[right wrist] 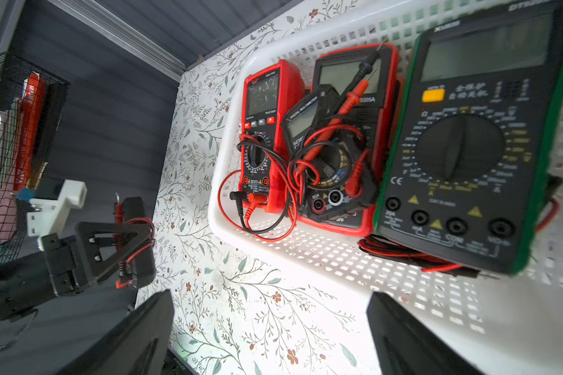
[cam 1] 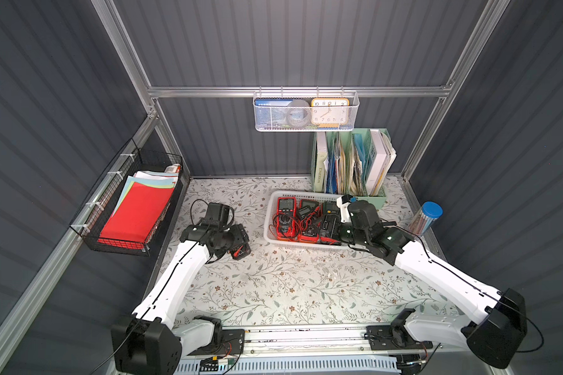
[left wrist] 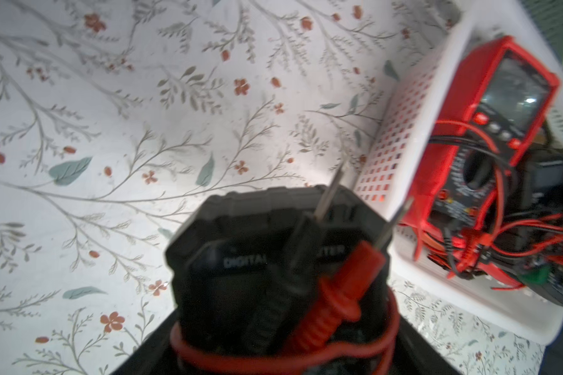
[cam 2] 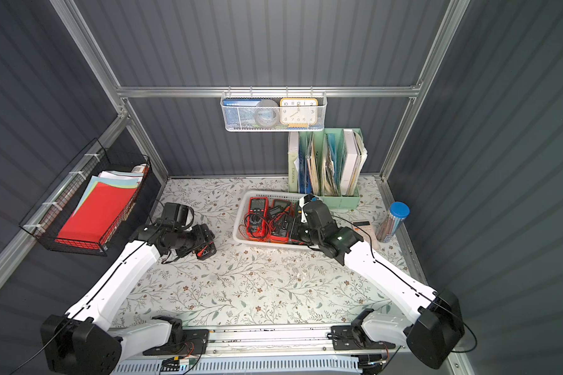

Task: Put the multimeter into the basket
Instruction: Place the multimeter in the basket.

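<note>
Gripper note: left gripper [cam 1: 238, 250] clamped on black multimeter [left wrist: 241, 259], outside basket [cam 1: 268, 224]

The black multimeter is seen gripped between the jaws of the left gripper. A red lead is wound round its body, and a red and a black probe are laid along its face with their metal tips pointing toward the basket. The word "DIGITAL" can be read on it in the left wrist view. It is held over the floral desk [cam 1: 273, 285], to the left of the basket and apart from its left wall. It is lifted clear of the desk.

The right gripper [right wrist: 270, 293] is seen with its jaws spread wide and nothing between them. It is poised above the near right part of the basket.

Other meters are lying inside the basket:
- A red multimeter [right wrist: 267, 130] is placed at the left.
- A red-edged multimeter [right wrist: 381, 107] is placed beside it, with a small black meter [right wrist: 301, 120] lying across it.
- A green-edged multimeter [right wrist: 468, 146] is placed at the right.
- Red and black leads are tangled over them.
</note>
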Action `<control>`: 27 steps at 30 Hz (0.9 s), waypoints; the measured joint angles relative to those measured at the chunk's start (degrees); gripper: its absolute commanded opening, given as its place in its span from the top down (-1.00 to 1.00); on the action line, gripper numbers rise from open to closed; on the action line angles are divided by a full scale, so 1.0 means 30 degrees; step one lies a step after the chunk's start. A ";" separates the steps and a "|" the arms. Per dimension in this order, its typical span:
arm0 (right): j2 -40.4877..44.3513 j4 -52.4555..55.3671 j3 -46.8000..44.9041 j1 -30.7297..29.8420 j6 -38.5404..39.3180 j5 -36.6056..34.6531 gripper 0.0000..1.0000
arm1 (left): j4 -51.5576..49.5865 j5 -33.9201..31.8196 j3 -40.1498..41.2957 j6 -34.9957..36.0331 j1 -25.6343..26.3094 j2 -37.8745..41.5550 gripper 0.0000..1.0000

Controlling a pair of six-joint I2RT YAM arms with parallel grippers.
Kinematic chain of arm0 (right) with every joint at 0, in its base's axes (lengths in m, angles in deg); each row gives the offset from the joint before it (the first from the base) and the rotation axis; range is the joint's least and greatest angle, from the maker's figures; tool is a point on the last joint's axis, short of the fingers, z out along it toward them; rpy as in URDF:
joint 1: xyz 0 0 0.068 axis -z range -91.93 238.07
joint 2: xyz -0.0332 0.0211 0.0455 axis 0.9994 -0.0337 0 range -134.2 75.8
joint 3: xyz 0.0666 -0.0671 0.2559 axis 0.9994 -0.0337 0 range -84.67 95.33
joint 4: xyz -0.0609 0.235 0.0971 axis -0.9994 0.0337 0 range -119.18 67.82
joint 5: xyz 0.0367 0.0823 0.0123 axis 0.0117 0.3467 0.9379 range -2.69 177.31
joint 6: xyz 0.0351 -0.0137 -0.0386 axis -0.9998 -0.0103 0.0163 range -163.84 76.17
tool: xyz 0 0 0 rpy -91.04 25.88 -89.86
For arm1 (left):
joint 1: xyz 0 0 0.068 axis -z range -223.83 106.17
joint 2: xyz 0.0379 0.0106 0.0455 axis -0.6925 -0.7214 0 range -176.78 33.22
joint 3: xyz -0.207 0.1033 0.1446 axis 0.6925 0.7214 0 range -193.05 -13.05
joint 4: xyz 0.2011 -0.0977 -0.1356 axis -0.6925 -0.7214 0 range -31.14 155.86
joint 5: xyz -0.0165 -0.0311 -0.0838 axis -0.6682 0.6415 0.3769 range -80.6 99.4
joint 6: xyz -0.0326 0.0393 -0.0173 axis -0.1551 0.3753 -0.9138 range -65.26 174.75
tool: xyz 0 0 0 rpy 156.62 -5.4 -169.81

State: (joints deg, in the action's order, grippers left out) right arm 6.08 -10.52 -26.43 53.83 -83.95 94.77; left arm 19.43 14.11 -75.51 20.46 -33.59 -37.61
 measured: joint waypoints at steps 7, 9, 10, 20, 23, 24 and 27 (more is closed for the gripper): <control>0.1137 0.0015 -0.0379 0.1384 -0.0481 0.0619 -0.98 | -0.0976 -0.0182 -0.5982 0.1945 0.3126 -0.4466 0.22; 0.1319 0.0066 -0.0627 0.1574 -0.0546 0.0678 -0.98 | -0.1078 -0.0233 -0.7679 0.2550 0.3796 -0.5909 0.21; 0.1406 0.0080 -0.0780 0.1610 -0.0627 0.0721 -0.98 | -0.1151 -0.0248 -0.8539 0.2892 0.4109 -0.6652 0.20; 0.2521 0.0568 -0.2295 0.1902 -0.1093 0.0801 -0.98 | -0.1741 -0.0743 -1.3814 0.6033 0.5457 -1.2109 0.19; 0.2645 0.0670 -0.2506 0.1982 -0.1202 0.0801 -0.98 | -0.1836 -0.0874 -1.4426 0.6732 0.5552 -1.3151 0.17; 0.2645 0.0663 -0.2586 0.2011 -0.1253 0.0794 -0.98 | -0.1880 -0.0896 -1.4600 0.6965 0.5603 -1.3464 0.17; 0.2645 0.0729 -0.2747 0.2091 -0.1326 0.0794 -0.98 | -0.2047 -0.1100 -1.5183 0.7475 0.5814 -1.4294 0.17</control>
State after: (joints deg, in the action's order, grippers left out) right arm 14.02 -8.34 -34.67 60.10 -87.93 97.16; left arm 13.29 10.81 -121.06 42.89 -16.15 -80.49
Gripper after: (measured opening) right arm 0.989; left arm 0.784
